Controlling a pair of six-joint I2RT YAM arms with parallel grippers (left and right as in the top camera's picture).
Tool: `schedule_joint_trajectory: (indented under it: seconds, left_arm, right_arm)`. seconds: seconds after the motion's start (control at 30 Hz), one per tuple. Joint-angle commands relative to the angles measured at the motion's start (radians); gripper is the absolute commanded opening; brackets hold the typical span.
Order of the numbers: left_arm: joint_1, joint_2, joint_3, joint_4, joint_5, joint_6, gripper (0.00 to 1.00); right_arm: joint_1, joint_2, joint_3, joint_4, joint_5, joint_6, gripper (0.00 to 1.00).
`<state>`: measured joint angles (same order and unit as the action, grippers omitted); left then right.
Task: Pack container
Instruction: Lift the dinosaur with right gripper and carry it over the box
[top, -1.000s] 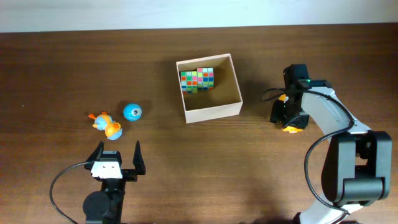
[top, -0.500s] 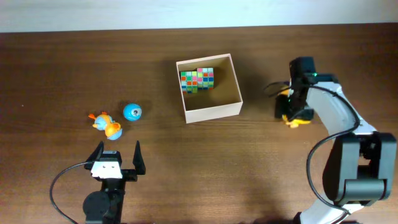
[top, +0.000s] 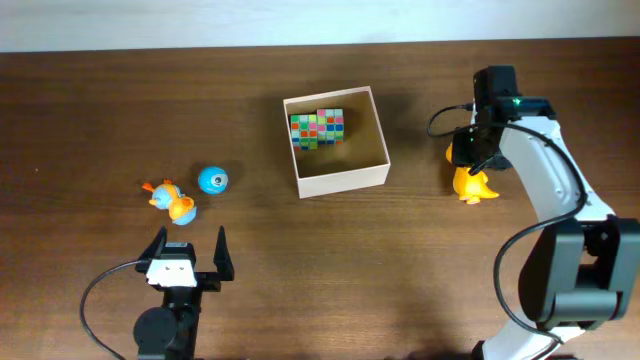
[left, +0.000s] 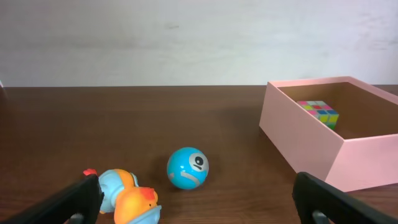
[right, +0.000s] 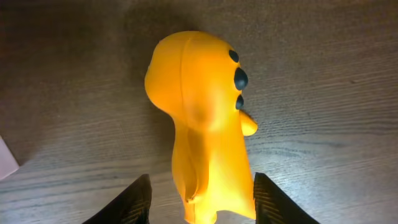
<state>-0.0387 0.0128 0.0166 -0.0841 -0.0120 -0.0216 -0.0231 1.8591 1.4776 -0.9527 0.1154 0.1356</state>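
Observation:
The container (top: 343, 181) is a cream-walled box with a brown floor at the table's middle, also in the left wrist view (left: 309, 144). A multicoloured cube (top: 317, 128) lies inside it. A yellow toy (top: 470, 186) lies on the table to the container's right. My right gripper (top: 468, 170) hovers above it. In the right wrist view the yellow toy (right: 202, 118) fills the space between the fingers (right: 132, 201), with a narrow gap on the left side. My left gripper (top: 187, 252) stands open near the front edge, in front of a blue ball (top: 212, 180) and an orange-and-blue duck (top: 172, 200).
The blue ball (left: 187, 167) and the duck (left: 127, 198) lie just ahead of my left gripper (left: 202, 205), left of the container. The cube (left: 320, 112) sits in the box's far corner. A light wall bounds the table's far edge.
My right wrist has shifted toward the table's far edge and its jaws have narrowed above the yellow toy. The left arm has not moved.

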Motion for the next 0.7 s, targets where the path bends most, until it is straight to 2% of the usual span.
schedule_joint_trajectory:
  seconds: [0.0, 0.23, 0.27, 0.3, 0.4, 0.57, 0.67]
  left_arm:
    - [0.005, -0.008, -0.007, 0.002, -0.003, 0.015, 0.99]
    - [0.005, -0.008, -0.007, 0.002, -0.003, 0.015, 0.99]
    - [0.005, -0.008, -0.007, 0.002, -0.003, 0.015, 0.99]
    - [0.005, -0.008, -0.007, 0.002, -0.003, 0.015, 0.99]
    - [0.005, -0.008, -0.007, 0.002, -0.003, 0.015, 0.99]
    - [0.005, -0.008, -0.007, 0.002, -0.003, 0.015, 0.99]
    - [0.005, -0.008, -0.007, 0.002, -0.003, 0.015, 0.99]
  right_arm:
    - [-0.005, 0.041, -0.015, 0.008, 0.029, -0.006, 0.47]
    - [-0.005, 0.095, -0.016, 0.015, 0.027, -0.008, 0.47]
    - [-0.005, 0.101, -0.016, 0.014, 0.028, -0.008, 0.41]
    - [-0.005, 0.105, -0.016, 0.014, 0.028, -0.008, 0.31]
    - [-0.005, 0.111, -0.016, 0.015, 0.028, -0.008, 0.19]
    - [-0.005, 0.112, -0.016, 0.014, 0.028, -0.008, 0.04]
    - [-0.005, 0.111, -0.015, 0.011, 0.028, -0.008, 0.04]
